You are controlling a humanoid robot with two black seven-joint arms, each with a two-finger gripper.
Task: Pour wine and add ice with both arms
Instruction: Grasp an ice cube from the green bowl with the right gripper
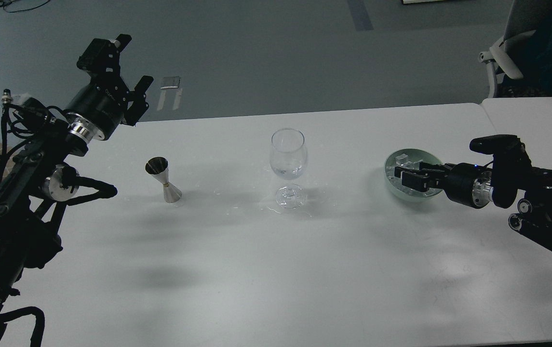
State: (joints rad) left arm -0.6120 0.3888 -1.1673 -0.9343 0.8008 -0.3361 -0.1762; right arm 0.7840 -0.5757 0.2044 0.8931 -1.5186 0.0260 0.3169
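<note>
One glass (288, 166), one jigger (164, 180), perhaps several ice cubes (403, 160).

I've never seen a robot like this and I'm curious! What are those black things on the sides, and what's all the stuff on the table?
Those black things are the robot's two arms. The picture comes from a camera in its head, looking down at a white table. Each arm ends in a gripper, like a hand. The left gripper is raised, open and holding nothing. The right gripper reaches into a pale green bowl of ice cubes; I can't tell whether it has grabbed one. In the middle stands a wine glass with a little clear liquid. Left of it is a small metal measuring cup.
</note>
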